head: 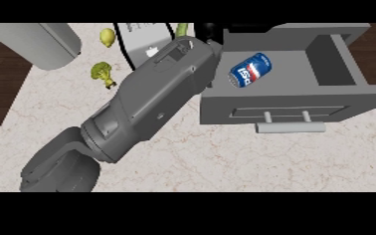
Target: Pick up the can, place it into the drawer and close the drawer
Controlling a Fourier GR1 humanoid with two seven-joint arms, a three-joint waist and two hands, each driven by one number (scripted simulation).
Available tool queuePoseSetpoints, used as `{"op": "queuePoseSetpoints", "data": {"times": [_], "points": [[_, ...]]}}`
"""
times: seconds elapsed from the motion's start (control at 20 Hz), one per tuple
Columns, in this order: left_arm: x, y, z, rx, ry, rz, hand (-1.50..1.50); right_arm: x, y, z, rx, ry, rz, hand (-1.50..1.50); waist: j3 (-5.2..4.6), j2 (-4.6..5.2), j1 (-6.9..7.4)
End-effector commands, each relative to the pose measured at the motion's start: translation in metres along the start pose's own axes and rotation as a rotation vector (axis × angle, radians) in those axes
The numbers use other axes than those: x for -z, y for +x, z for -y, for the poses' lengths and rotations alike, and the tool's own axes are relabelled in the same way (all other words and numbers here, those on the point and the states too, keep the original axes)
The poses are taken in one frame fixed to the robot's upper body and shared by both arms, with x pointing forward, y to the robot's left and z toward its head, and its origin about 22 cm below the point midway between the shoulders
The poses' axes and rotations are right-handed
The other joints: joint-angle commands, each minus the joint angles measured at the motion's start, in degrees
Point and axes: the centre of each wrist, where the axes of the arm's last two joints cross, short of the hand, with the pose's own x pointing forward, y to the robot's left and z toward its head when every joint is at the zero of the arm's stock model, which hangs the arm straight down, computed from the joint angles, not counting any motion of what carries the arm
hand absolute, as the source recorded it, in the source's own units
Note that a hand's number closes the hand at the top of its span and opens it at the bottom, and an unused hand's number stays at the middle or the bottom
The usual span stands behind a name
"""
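One can (pixel 250 69), blue with red and white markings, on its side inside the open drawer (pixel 294 99). Resting on the drawer's floor, in its left half, one end tilted up and to the right. Touched by no hand as far as can be seen.

Grey drawer standing open above the pale marbled counter (pixel 235 159), front panel toward the lower edge of the head view, a light bar handle (pixel 290 127) on two short posts across that panel. Deeper boxed section at the drawer's right side.

One large grey forearm (pixel 150 99) entering from the lower left and slanting up to the right, its far end against the drawer's left wall, just beside the can. Left hand (pixel 208 34) showing only as a small black patch past the forearm's end, near the drawer's back left corner. Cannot tell whether spread, pressed together or pinching anything: almost wholly hidden behind the forearm.

Left of the forearm, on the counter: a broccoli floret (pixel 103 72) and, above it, a yellow lemon (pixel 108 37), both well apart from the drawer. White flat object (pixel 141 42) with a dark edge, partly covered by the forearm. Green item (pixel 181 29) at the top edge, too hidden to name. Grey rounded object (pixel 40 45) filling the upper left corner.
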Motion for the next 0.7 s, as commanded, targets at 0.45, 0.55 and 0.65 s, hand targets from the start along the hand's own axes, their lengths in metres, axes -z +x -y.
{"op": "queuePoseSetpoints", "data": {"times": [0.45, 0.55, 0.65], "points": [[-0.002, 0.004, 0.002, 0.026, 0.019, -0.03, -1.5, 0.091, -0.021, -0.083, -0.318, 0.084, 0.038, -1.5, -0.04, -0.76, 2.58], [0.01, 0.031, -0.007, 0.002, 0.013, -0.031, -1.5, 0.105, -0.033, -0.096, -0.344, 0.115, 0.037, -1.5, -0.03, -0.85, 2.98], [0.013, 0.01, -0.02, 0.03, 0.046, -0.025, -1.5, 0.117, -0.039, -0.104, -0.393, 0.17, 0.062, -1.5, -0.02, -0.58, 2.42]]}}
